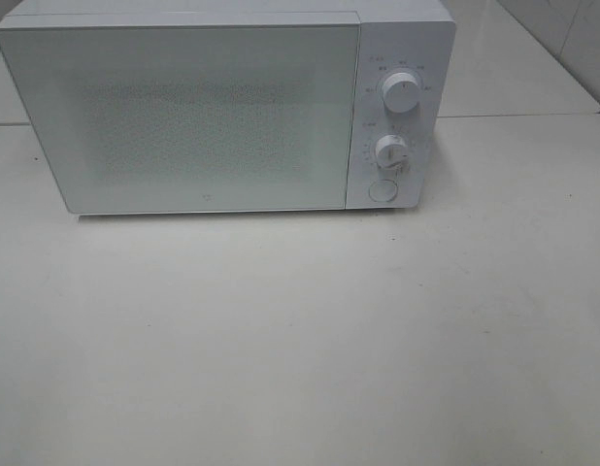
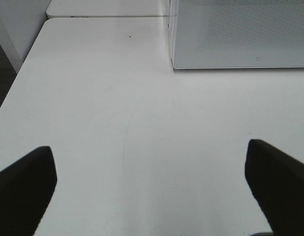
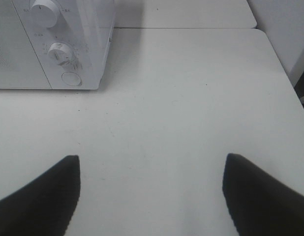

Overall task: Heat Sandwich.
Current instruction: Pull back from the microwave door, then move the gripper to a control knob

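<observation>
Dark fingers (image 2: 24,187) frame the left wrist view, and the left pincer (image 2: 148,145) is spread as wide as it goes, with bare white table (image 2: 117,98) in the gap and nothing in its hold. Same story on the other side: the right pincer (image 3: 151,156) stands well open above the table, its fingers (image 3: 39,201) gripping nothing. As for the sandwich, no view shows it, so where it lies relative to either pincer cannot be told. Moving outward, the white microwave (image 1: 183,116) sits at the far side of the table (image 1: 300,340), its door (image 1: 174,68) closed flush, and nothing can be made out through the speckled panel. On its right-hand panel, the upper knob (image 1: 401,92) sits above the lower knob (image 1: 390,150), with a round button (image 1: 382,190) just beneath. The left pincer faces the door's lower corner, the right one faces the knob panel, and both are well apart from the microwave.
</observation>
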### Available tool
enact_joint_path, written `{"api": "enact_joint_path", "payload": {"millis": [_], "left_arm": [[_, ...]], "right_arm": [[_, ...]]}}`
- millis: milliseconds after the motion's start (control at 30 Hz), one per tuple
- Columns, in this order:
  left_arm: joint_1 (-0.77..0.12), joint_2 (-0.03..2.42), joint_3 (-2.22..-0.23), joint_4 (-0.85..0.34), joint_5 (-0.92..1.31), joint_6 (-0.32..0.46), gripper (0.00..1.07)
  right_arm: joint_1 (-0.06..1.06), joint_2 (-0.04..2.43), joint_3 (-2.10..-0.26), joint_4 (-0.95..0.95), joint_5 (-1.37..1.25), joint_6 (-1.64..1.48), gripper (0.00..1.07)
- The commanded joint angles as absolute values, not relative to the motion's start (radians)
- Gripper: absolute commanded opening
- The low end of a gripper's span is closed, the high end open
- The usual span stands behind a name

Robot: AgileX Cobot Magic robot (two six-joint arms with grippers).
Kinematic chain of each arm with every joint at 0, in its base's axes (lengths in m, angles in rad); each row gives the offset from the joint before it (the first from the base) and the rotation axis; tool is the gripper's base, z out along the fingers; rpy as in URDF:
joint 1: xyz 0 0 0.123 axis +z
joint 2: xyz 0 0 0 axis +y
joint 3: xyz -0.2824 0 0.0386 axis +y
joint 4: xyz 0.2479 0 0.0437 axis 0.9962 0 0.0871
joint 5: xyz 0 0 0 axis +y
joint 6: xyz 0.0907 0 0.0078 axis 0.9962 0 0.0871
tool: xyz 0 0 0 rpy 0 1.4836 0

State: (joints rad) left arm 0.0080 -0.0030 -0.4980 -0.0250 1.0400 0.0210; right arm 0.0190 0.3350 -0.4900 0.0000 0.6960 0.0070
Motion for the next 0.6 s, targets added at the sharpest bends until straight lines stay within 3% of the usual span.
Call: {"api": "enact_joint_path", "payload": {"millis": [33,600], "left_arm": [[0.011,-0.03,-0.495,-0.027,1.036,0.021,1.0],[0.011,-0.03,-0.495,-0.027,1.036,0.021,1.0]], "right_arm": [[0.014,0.39,-0.482,0.006,0.627,0.01,0.76],[0.014,0.717,-0.478,0.008,0.301,0.01,0.76]]}}
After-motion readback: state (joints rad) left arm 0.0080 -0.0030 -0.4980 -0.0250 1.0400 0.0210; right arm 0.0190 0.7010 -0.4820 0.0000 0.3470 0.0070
